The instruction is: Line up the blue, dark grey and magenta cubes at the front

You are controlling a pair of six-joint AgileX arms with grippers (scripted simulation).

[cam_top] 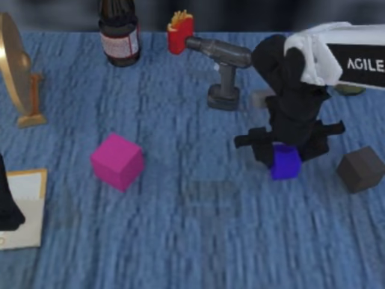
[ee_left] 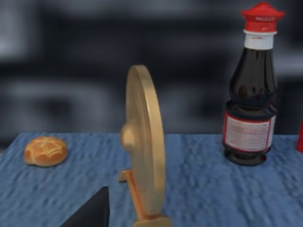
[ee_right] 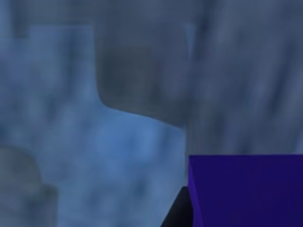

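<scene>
The small blue cube (cam_top: 285, 164) (ee_right: 246, 189) is at the right of the table's middle, under my right gripper (cam_top: 281, 154), which is shut on it. One dark finger (ee_right: 177, 210) presses against the cube's side in the right wrist view. The dark grey cube (cam_top: 361, 169) rests on the cloth just right of it, apart from the gripper. Far to the left lies the large magenta cube (cam_top: 117, 161), alone. My left gripper (cam_top: 7, 208) is parked at the left edge, open, with one fingertip (ee_left: 92, 213) showing and nothing held.
A dark grey power drill (cam_top: 224, 66) stands to the left of the right arm. A sauce bottle (cam_top: 119, 33) (ee_left: 251, 94) and a red fries box (cam_top: 180, 33) stand at the back. A gold disc on a stand (cam_top: 15, 72) (ee_left: 144, 146) and a bread roll (ee_left: 45, 151) are at the far left, with a tan pad (cam_top: 27, 208) beneath the left gripper.
</scene>
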